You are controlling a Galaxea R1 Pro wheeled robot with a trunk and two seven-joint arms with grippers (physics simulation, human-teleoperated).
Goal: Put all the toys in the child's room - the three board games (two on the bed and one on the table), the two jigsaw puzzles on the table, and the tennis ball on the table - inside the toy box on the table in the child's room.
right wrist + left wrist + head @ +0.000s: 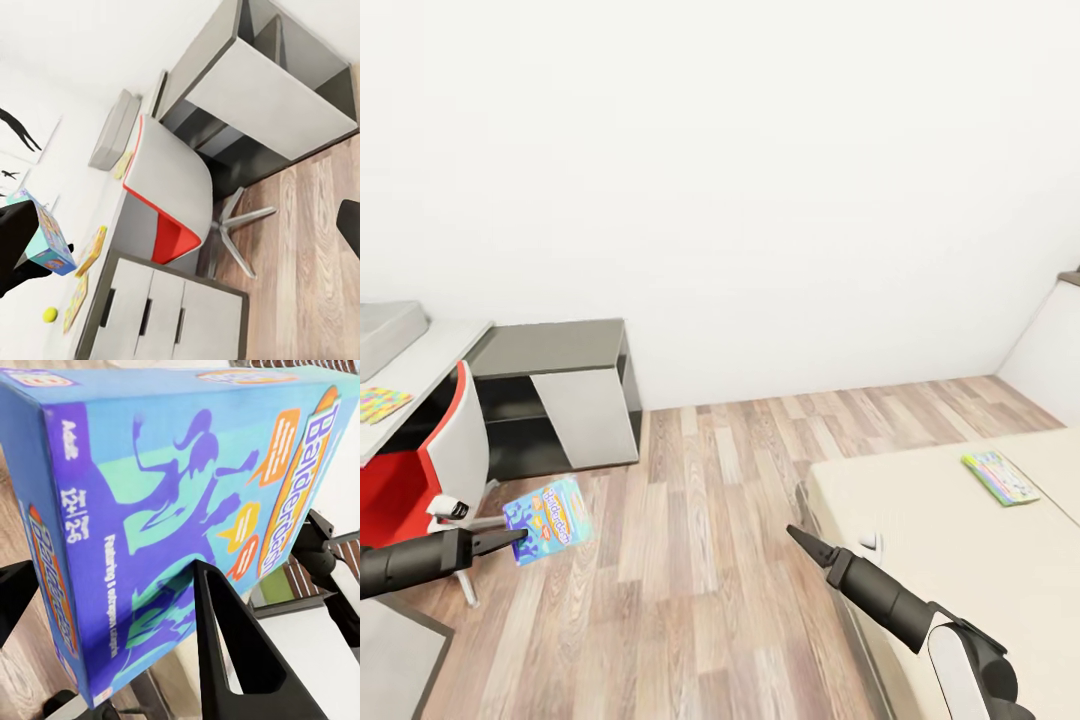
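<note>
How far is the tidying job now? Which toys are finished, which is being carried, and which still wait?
None shows as finished; the toy box interior is hidden. In hand: the left gripper holds a blue board game above the floor. Left: another board game lies on the bed; two jigsaw puzzles, a board game and the tennis ball lie on the table.

The room has a plain white wall and a floor made of light brown wood planks. A low dark grey cabinet stands against the wall, and it has a pale slanted front panel. Near it is a chair that is red inside and white on its back. The chair stands on thin silver legs. Black posters of sports figures hang on another wall. The light is soft and even.
</note>
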